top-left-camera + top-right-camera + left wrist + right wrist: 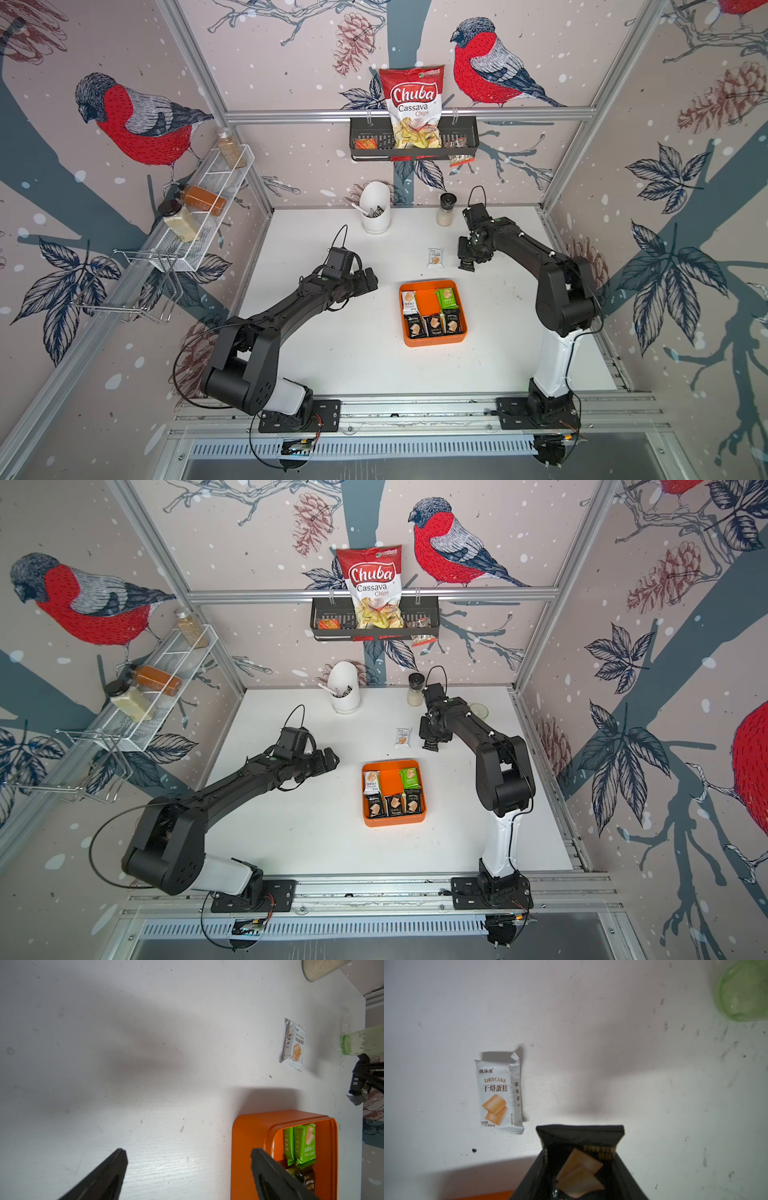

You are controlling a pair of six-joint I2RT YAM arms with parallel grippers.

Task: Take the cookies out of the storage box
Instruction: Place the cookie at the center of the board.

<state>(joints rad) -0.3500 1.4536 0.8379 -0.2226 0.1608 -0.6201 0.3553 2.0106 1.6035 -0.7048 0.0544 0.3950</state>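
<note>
In both top views we find the storage box [432, 341] [394, 821] on the desk [332, 357]. Five cookies [433, 325] are visible in it: a white packet [409, 300] and a green packet [445, 296] in the far row, and three black packets [395, 805] side by side in the near row. A loose white packet [435, 257] [402, 737] lies flat on the desk beyond the box, apart from it. The right jaws are clamped on a black cookie packet [466, 264] [430, 744], which hangs just beside the loose white packet; we cannot tell whether it touches the desk. The left jaws stand wide apart near the box's far-left corner. In the left wrist view we see the two fingers [104, 1176] spread over bare desk and the storage box wall [249, 1136]. The green packet [304, 1142] stands inside the box, and the loose white packet [294, 1045] lies farther off, near a green glass [361, 1041]. In the right wrist view the black cookie packet [581, 1163] fills the foreground, gripped at its hidden end. The loose white packet [499, 1093] lies face up beside it without touching it, and the green glass [741, 991] stands well apart.
</note>
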